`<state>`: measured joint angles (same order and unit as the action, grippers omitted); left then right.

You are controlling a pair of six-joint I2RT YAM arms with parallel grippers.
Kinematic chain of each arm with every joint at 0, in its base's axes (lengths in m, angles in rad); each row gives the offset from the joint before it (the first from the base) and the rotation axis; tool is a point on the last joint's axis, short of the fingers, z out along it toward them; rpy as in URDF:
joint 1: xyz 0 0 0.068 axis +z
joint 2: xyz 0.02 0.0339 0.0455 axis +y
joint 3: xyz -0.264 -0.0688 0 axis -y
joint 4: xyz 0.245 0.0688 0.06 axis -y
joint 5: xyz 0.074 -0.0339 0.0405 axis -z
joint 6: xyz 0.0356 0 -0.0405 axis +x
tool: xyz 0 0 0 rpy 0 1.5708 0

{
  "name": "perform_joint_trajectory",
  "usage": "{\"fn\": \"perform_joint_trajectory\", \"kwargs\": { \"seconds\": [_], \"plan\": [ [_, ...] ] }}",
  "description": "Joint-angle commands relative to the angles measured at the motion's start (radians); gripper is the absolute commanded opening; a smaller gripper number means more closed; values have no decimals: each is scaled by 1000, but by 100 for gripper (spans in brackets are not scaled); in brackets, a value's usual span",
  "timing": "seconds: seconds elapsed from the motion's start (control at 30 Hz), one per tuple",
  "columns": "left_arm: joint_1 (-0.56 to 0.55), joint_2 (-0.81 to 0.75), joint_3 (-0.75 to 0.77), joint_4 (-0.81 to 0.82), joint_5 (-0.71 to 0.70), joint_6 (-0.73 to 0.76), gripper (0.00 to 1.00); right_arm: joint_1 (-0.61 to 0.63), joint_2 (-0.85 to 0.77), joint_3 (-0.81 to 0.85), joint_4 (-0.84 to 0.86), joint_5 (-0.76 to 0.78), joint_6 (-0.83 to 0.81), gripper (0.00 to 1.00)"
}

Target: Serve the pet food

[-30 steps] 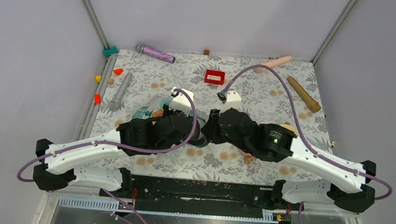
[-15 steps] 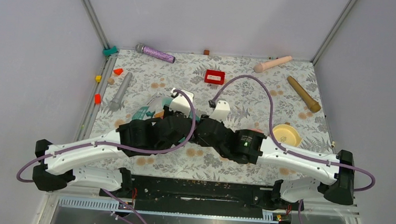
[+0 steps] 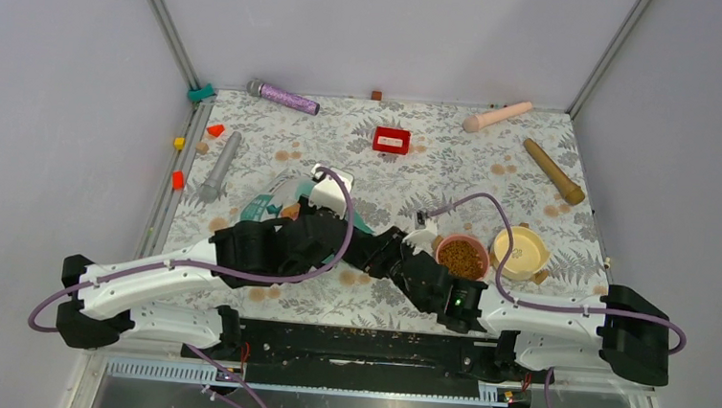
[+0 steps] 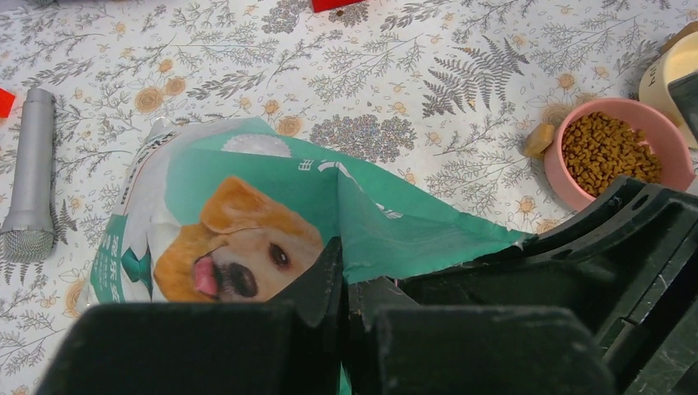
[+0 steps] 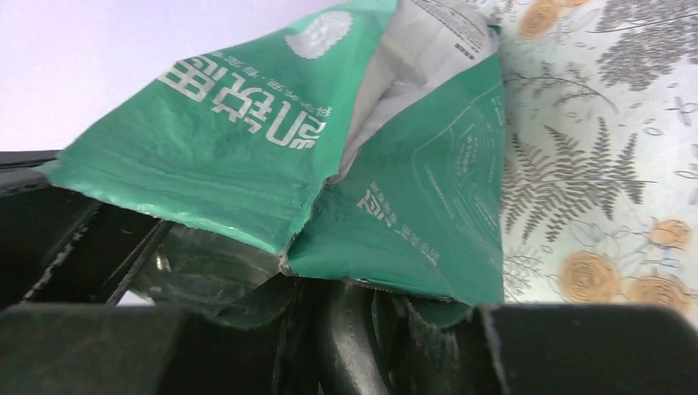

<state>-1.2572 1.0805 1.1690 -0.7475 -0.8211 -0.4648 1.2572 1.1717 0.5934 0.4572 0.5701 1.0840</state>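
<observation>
The teal-and-white pet food bag (image 3: pixel 276 198) with the dog's face (image 4: pixel 230 247) lies at centre left, its torn mouth (image 5: pixel 272 239) facing right. My left gripper (image 4: pixel 354 288) (image 3: pixel 341 229) is shut on the bag's upper edge. At the mouth, my right gripper (image 5: pixel 395 304) (image 3: pixel 373 248) is closed on a dark rounded scoop handle that runs into the bag. The scoop's bowl is hidden. Brown pet food (image 3: pixel 463 259) (image 4: pixel 609 152) fills the pink bowl (image 4: pixel 568 185) to the right. Beside it stands the yellow bowl (image 3: pixel 519 252), with nothing in it.
A small tan block (image 4: pixel 539 140) lies by the pink bowl. A red box (image 3: pixel 391 140), a purple microphone (image 3: pixel 283 95), a grey microphone (image 3: pixel 219 165), a pink pin (image 3: pixel 498 116) and a brown pin (image 3: pixel 553 171) are further back. Small coloured blocks (image 3: pixel 177 180) line the left edge.
My right arm has dropped and swung toward the near edge, uncovering the pink and yellow bowls, while its gripper stays by the bag's mouth. The left arm has barely moved.
</observation>
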Motion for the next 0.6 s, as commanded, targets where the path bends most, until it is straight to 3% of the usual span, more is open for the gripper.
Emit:
{"fn": "perform_joint_trajectory", "kwargs": {
  "seconds": [0.0,0.3,0.57],
  "plan": [
    [0,-69,24,93,-52,-4,0,-15,-20,-60,446,-22,68,0],
    [-1,-76,21,92,-67,-5,0,-14,-130,-81,358,-87,74,0],
    [-1,-77,19,92,-90,-3,0,-14,-344,-88,19,-24,72,0]
  ]
}}
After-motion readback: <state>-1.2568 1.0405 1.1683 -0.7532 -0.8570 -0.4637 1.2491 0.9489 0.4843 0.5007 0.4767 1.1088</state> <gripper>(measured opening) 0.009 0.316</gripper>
